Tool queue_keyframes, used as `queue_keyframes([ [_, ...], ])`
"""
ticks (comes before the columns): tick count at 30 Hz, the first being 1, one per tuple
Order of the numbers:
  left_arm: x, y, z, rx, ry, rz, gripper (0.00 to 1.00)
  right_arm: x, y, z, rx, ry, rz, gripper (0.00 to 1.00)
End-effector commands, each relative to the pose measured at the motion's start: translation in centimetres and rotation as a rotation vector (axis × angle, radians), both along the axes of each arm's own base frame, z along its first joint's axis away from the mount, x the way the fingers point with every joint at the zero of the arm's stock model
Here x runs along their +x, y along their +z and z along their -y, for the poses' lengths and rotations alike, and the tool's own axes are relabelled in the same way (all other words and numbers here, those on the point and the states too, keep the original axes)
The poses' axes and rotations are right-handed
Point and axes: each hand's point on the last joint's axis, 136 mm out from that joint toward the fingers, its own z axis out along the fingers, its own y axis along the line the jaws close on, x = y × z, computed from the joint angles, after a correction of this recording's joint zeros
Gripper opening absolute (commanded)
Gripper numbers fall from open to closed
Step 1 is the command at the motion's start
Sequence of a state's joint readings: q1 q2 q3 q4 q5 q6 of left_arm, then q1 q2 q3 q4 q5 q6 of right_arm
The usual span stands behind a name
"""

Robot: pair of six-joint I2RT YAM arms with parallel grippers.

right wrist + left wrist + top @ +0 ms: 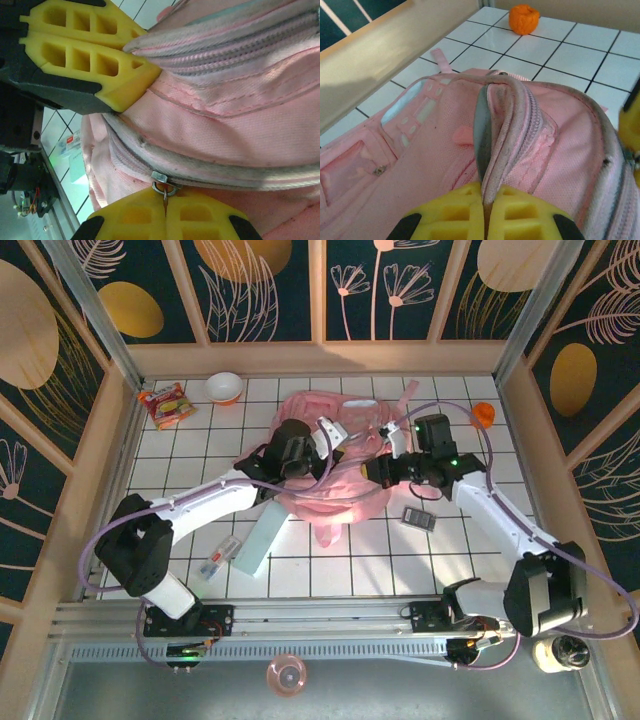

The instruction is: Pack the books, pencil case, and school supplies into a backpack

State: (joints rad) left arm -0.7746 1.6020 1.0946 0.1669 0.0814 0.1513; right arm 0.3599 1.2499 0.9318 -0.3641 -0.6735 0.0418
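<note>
**Tabletop (pixel 300 580), white tiled, walled on three sides: contents**

1. Backpack (pixel 335 475): soft, pink, slumped at the middle of the tabletop, with both arms meeting over it and covering much of its top.
 - Left jaws: yellow fingers (pixel 455 212) pressed together on a fold of the backpack's zip-edged rim (pixel 507 125). The same pair shows on the right wrist camera (pixel 85 60), pinching the pink fabric.
 - Right jaws: yellow fingers (pixel 130 217) closed tight on the metal zip pull (pixel 163 186), which hangs off the grey zip line.
2. Pencil case (pixel 262 538): mint green, lying flat on the tiles near-left of the backpack and touching its edge, its far end close to the left forearm.
3. Clear packet (pixel 220 558): red and white inside, just left of the pencil case.
4. Calculator (pixel 418 518): dark grey, on the tiles right of the backpack, just beside the right forearm.
5. Orange object (pixel 484 416): far right, near the wall, well clear of the backpack.
6. Snack packet (pixel 165 403): far left corner.
7. Bowl (pixel 224 387): white with an orange base, just beside the snack packet.
8. Purple cables (pixel 480 455): looped over both arms, one crossing above the backpack.
</note>
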Motion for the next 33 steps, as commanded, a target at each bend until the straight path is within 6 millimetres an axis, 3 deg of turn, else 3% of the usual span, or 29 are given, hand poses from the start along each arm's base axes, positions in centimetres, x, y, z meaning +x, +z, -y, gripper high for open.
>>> queue_keyframes([
  [1,0.2,7.1,2.0,-0.296,0.098,0.067,0.0,-1.3,1.3,-1.1,0.076,-0.04,-0.052,0.0],
  [6,-1.7,6.1,1.9,-0.342,0.174,-0.038,0.0,1.3,-1.0,2.1,-0.033,-0.216,-0.102,0.0],
  [9,-1.8,5.8,1.2,-0.372,0.234,-0.098,0.0,3.2,-1.7,4.0,-0.067,-0.293,-0.128,0.0],
  [12,-1.5,6.3,0.8,-0.41,0.278,-0.121,0.0,5.0,-1.5,5.2,-0.105,-0.338,-0.11,0.0],
  [15,-1.0,7.4,0.9,-0.464,0.297,-0.118,0.0,5.9,0.0,4.7,-0.111,-0.333,-0.069,0.0],
  [22,1.9,9.3,2.1,-0.534,0.389,-0.083,0.0,3.7,1.9,1.2,-0.093,-0.295,-0.025,0.0],
  [27,4.0,10.1,3.2,-0.551,0.451,-0.088,0.0,1.5,1.8,-0.3,-0.093,-0.303,-0.033,0.0],
  [28,4.5,9.3,3.7,-0.538,0.459,-0.1,0.0,1.2,1.7,-0.5,-0.092,-0.307,-0.04,0.0],
  [33,5.3,9.6,4.7,-0.581,0.465,-0.14,0.0,-0.9,1.0,-2.5,-0.077,-0.285,-0.07,0.0],
])
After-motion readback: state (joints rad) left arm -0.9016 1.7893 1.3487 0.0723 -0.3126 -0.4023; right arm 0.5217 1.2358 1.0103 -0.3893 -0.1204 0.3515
